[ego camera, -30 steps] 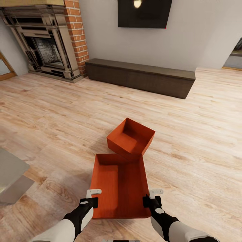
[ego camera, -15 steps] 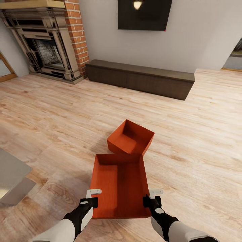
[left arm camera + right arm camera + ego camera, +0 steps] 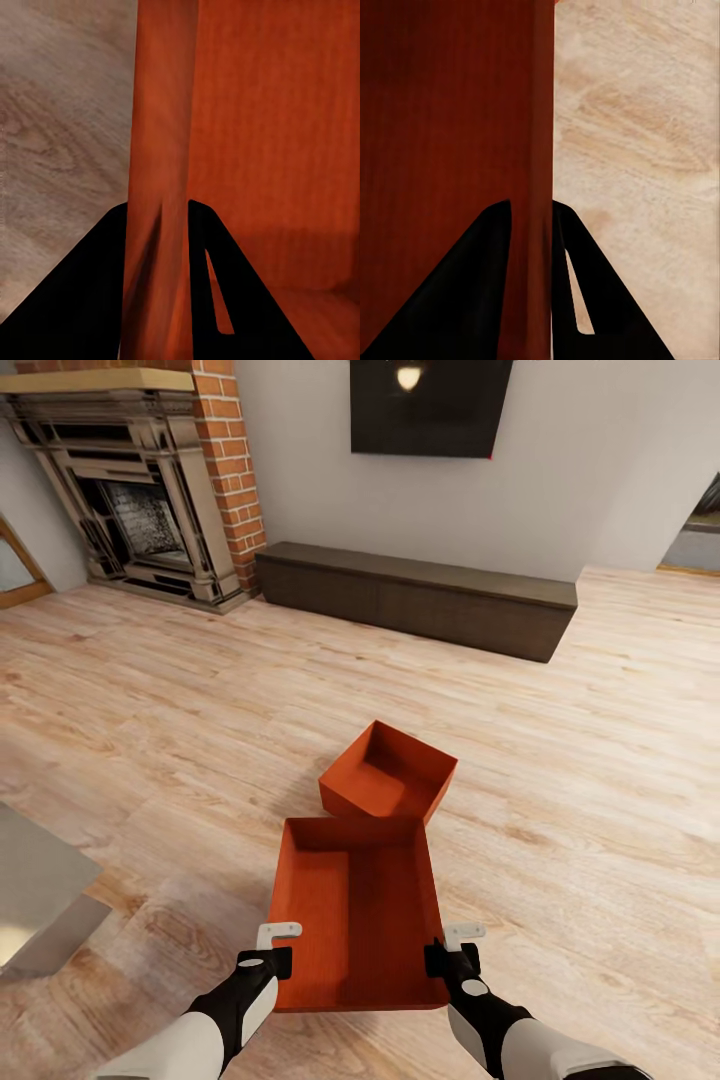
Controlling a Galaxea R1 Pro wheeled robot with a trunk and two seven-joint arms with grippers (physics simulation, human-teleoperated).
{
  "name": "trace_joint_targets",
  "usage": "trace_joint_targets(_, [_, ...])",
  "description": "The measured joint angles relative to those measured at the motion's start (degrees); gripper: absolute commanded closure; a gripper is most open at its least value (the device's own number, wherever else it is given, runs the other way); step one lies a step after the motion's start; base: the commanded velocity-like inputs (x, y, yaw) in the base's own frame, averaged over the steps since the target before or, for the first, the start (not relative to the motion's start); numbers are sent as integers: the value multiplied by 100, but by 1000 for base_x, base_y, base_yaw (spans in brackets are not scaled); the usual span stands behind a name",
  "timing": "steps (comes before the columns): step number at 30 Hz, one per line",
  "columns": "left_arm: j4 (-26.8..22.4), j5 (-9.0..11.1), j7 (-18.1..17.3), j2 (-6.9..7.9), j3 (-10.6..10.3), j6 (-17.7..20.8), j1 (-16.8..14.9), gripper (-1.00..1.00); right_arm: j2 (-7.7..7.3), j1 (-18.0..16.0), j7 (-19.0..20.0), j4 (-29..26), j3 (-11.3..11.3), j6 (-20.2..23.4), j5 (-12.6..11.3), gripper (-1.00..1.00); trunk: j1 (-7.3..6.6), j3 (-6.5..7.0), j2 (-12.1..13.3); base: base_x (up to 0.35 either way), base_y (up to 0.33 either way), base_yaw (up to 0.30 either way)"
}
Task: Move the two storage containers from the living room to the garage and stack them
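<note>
You had the near container gripped from both sides, probably so it would stay level for the carry to the garage. The left fingers were clamped over its left wall, one inside and one outside; the right fingers pinched the right wall the same way. The second container sat just beyond on the living-room plank floor, its corner meeting the held one's far edge.
</note>
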Motion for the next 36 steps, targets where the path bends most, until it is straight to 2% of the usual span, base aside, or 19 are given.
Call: trace_joint_targets(36, [-4,-5,-1,0,0,-2,0,100,0,0,0,1,-6,-8,4,100,-791,646,1444,0,0,0])
